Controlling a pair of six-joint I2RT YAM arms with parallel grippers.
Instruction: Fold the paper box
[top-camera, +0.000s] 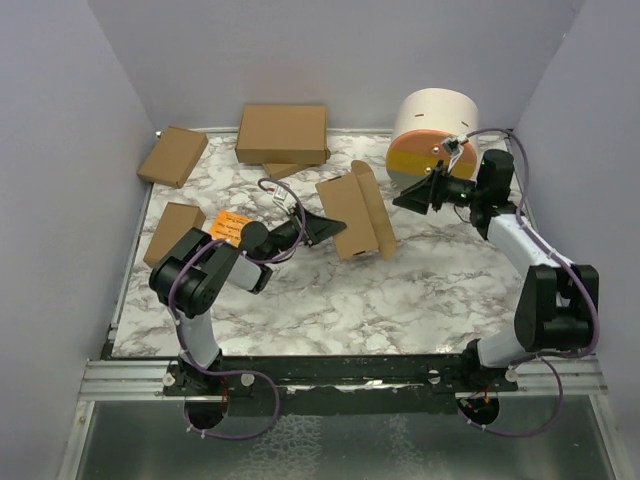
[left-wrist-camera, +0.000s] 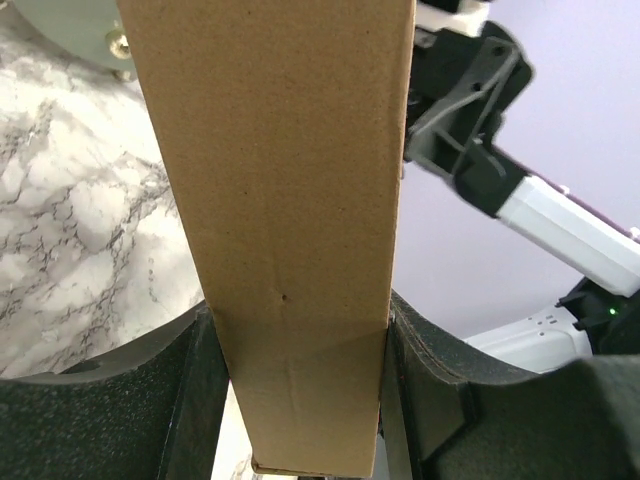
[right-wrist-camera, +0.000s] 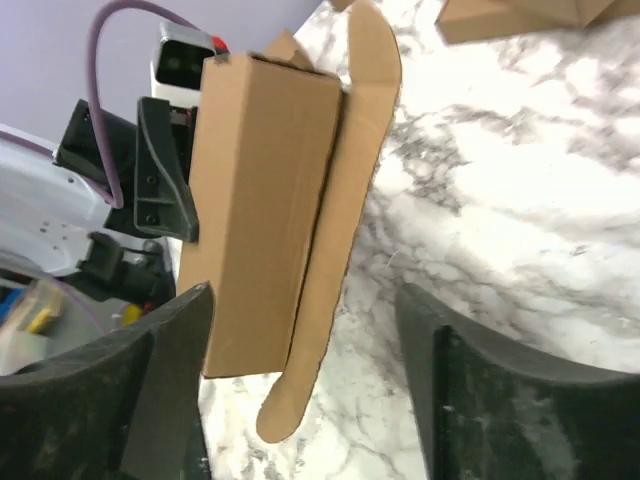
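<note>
The paper box is a small oblong brown carton with a long rounded flap open along its right side, in the middle of the marble table. My left gripper is shut on its near-left end; in the left wrist view the carton fills the gap between both black fingers. My right gripper is open and empty, to the right of the carton and apart from it. In the right wrist view the carton and its flap lie ahead of the spread fingers.
A wider brown carton and two smaller ones lie at the back and left. An orange printed booklet lies by the left arm. A white and orange cylinder stands at the back right.
</note>
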